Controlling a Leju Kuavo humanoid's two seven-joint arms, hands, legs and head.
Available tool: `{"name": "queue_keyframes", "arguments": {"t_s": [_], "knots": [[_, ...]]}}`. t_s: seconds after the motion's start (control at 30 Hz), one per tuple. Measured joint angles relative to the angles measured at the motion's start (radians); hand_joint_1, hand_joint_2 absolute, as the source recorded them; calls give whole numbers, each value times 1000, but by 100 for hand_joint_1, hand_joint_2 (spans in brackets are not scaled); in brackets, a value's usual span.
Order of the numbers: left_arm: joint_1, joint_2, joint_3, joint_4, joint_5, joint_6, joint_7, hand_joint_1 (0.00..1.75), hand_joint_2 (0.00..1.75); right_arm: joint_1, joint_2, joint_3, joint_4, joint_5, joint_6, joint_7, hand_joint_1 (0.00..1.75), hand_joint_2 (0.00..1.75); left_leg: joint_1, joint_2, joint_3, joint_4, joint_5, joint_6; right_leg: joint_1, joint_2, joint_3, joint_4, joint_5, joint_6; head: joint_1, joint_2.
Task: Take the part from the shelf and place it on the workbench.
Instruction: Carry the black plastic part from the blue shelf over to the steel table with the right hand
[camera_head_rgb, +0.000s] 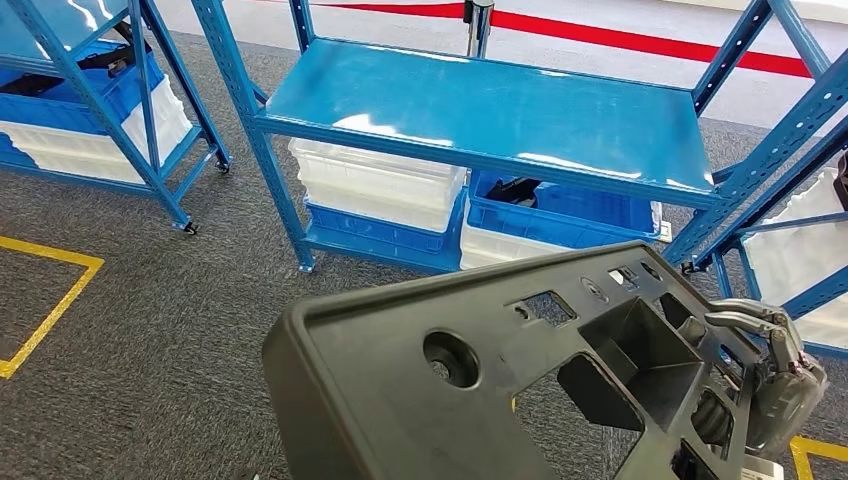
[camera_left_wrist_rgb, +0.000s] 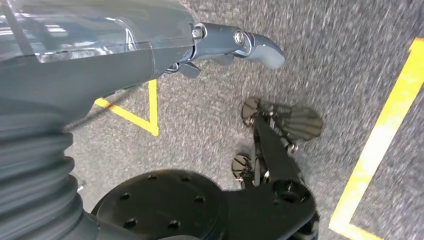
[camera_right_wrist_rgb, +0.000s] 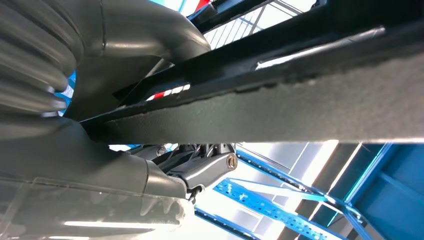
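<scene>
A large black plastic part (camera_head_rgb: 500, 370) with several cut-outs and a round hole fills the lower half of the head view, tilted and off the shelf. My right hand (camera_head_rgb: 778, 372) grips its right edge, fingers hooked over the rim. In the right wrist view the part's edge (camera_right_wrist_rgb: 300, 107) runs between my thumb (camera_right_wrist_rgb: 150, 30) and my fingers (camera_right_wrist_rgb: 210, 165). The left hand (camera_left_wrist_rgb: 220, 42) hangs over grey carpet with fingers extended and nothing in them. The blue shelf (camera_head_rgb: 490, 110) stands straight ahead, its top board bare.
White crates (camera_head_rgb: 375, 185) and a blue crate (camera_head_rgb: 560, 215) sit on the shelf's lower level. A second blue rack (camera_head_rgb: 90, 100) stands at the left, another (camera_head_rgb: 800, 200) at the right. Yellow tape (camera_head_rgb: 50, 300) marks the carpet; a red line (camera_head_rgb: 640, 40) runs behind.
</scene>
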Motion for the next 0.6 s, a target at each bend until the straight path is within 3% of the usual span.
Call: {"name": "queue_keyframes", "arguments": {"t_s": [0.07,0.17,0.3,0.43,0.6], "knots": [[-1,0,0,0,0,0,0,0,175,-1,0,0,0,0,0,0,110,175,-3,0,-7,2,4,-7,4,1,26,-64,11,-4,1,0],[-1,0,0,0,0,0,0,0,175,0,0,0,0,1,0,0,110,175,-4,0,-13,3,5,-21,1,1,21,-70,13,-9,0,0],[-1,0,0,0,0,0,0,0,175,0,0,0,0,1,0,0,110,175,-3,0,-9,-7,13,-1,6,0,21,-68,12,-7,-10,0],[0,0,0,0,0,-1,0,0,175,-1,0,0,0,1,0,0,110,175,0,0,-8,-13,19,-15,8,0,19,-68,16,-12,-10,0],[0,0,0,0,0,-1,0,0,175,-1,0,0,0,1,0,0,110,175,1,0,-8,-15,24,-22,10,0,19,-69,19,-14,-12,0]]}}
